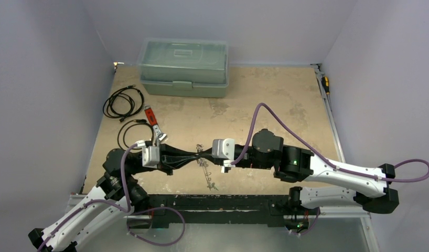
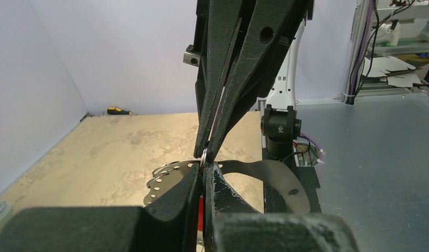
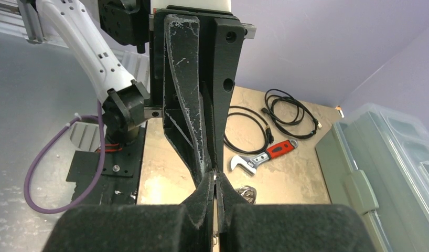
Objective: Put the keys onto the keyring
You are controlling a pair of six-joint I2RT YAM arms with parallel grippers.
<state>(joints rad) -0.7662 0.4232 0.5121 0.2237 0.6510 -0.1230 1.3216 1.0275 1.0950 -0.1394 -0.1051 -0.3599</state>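
Above the table's near middle my two grippers meet tip to tip. The left gripper (image 1: 197, 154) (image 2: 204, 167) is shut on the keyring (image 2: 203, 157) (image 3: 215, 175), a thin silver edge pinched in its jaws. From the opposite side the right gripper (image 1: 205, 154) (image 3: 215, 178) is shut on the same ring. A red sliver (image 2: 201, 210) shows deep in the gap of the left jaws; I cannot tell what it is. A bunch of small silver keys (image 1: 209, 177) (image 3: 248, 194) lies below the tips. Their coloured heads are too small to make out.
A red-handled wrench (image 1: 153, 123) (image 3: 262, 156) and coiled black cables (image 1: 123, 102) (image 3: 291, 107) lie at the left. A closed green toolbox (image 1: 183, 67) stands at the back. A screwdriver (image 1: 325, 84) lies along the right edge. Walls close in three sides.
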